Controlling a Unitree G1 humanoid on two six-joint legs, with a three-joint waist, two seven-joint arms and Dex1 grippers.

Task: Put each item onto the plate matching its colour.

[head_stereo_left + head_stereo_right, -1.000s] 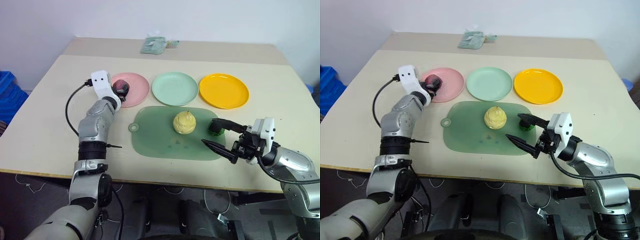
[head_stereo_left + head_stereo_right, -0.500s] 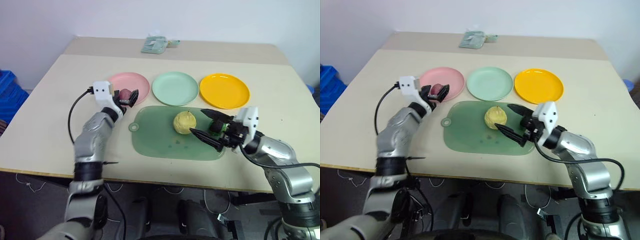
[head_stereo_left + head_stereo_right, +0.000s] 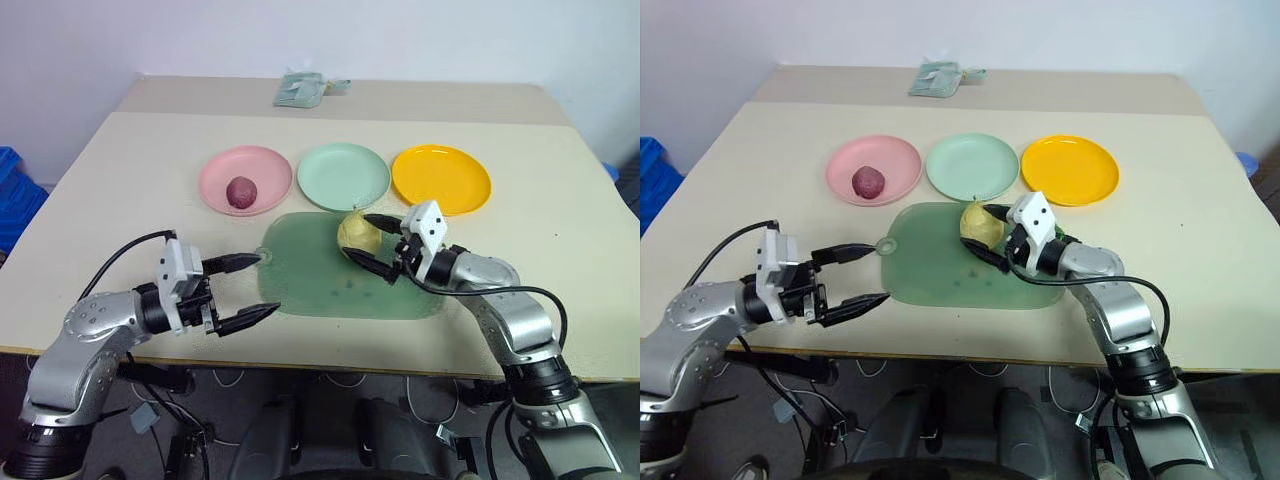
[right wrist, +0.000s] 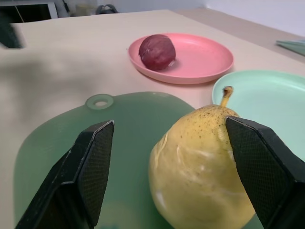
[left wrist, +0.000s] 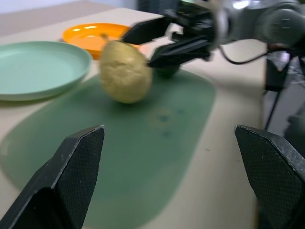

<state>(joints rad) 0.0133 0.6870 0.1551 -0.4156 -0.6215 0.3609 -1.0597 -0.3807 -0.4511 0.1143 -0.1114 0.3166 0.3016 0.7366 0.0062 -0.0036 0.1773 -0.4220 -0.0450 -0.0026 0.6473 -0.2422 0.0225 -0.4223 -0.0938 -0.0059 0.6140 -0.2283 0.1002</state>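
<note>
Left eye view placed the left tool (image 3: 247,291) nearest, low over the surface's (image 3: 90,215) front edge just off the mat's (image 3: 310,275) near-left corner, its fingers wide apart and holding nothing. Bare surface lay open to its left and ahead of it, up to the plates. On the mat's far middle part stood the pear (image 3: 356,231), stem up, with the right tool (image 3: 366,241) reaching in from the right, one finger on its far side and one on its near side. Right wrist view showed the pear (image 4: 202,167) between the parted fingers, filling most of the gap; whether they pressed it I could not tell. The green lump (image 5: 167,71) sat on the mat just behind that tool. Beyond the mat, the plates ran in a row, well clear of every edge: pink (image 3: 268,170) with the purple lump (image 3: 241,191) on it, mint (image 3: 344,176), yellow (image 3: 441,179), the last two bare. A folded cloth (image 3: 303,90) lay at the far edge.
</note>
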